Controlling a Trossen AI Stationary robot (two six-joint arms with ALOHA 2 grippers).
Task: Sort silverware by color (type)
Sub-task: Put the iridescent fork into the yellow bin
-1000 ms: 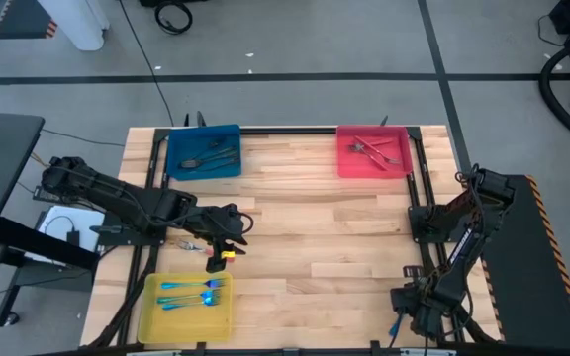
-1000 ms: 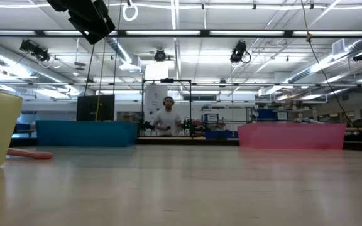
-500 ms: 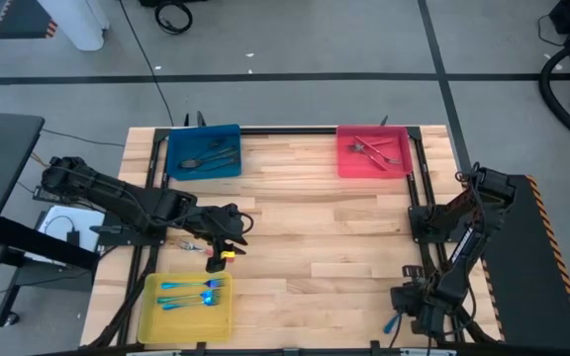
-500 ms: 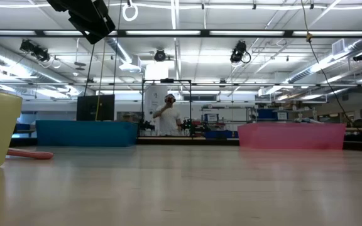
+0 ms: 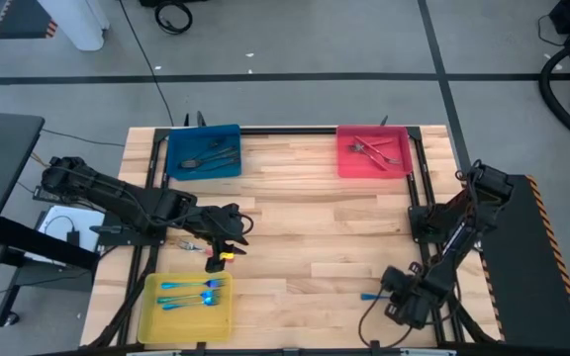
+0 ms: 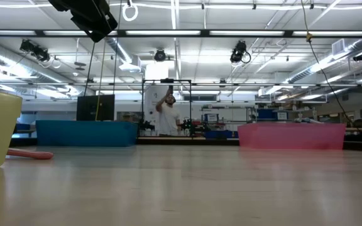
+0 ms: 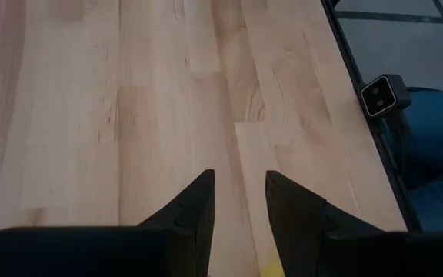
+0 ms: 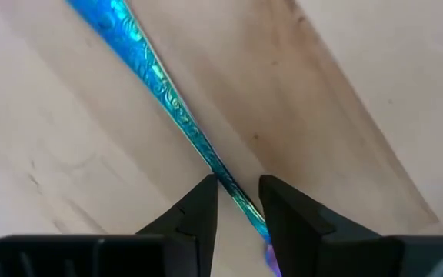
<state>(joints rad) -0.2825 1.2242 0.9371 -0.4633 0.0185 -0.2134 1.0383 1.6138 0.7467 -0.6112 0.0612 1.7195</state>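
My right gripper (image 5: 392,297) (image 8: 237,196) hangs near the table's near right corner, pointing down and part open around a blue utensil (image 5: 366,295) that sticks out toward the table's left. My left gripper (image 5: 239,233) (image 7: 239,181) hovers open over bare wood at the left, above the yellow tray (image 5: 150,314), which holds several blue utensils (image 5: 194,292). A red-handled piece (image 6: 30,154) (image 5: 191,244) lies flat on the table beside that tray, under the left arm. The blue tray (image 5: 178,138) holds dark grey silverware. The red tray (image 5: 346,164) holds more pieces. My right gripper has the blue utensil's slim handle (image 8: 220,178) between its two part-open fingers, which come from above and lie across it. The long end runs out from the fingers, about level, close over the wood. Whether it touches the table I cannot tell.
A wide stretch of bare wooden table (image 5: 315,237) lies between the two arms. Black frame rails (image 5: 416,188) run along the table's edges. In the low view, a person (image 6: 166,116) stands far behind the table.
My right gripper has moved from the near right corner toward the table's left and slightly down, rolling about its own axis. The blue utensil has come along and swung from pointing at the near edge to pointing left. My left gripper has kept still.
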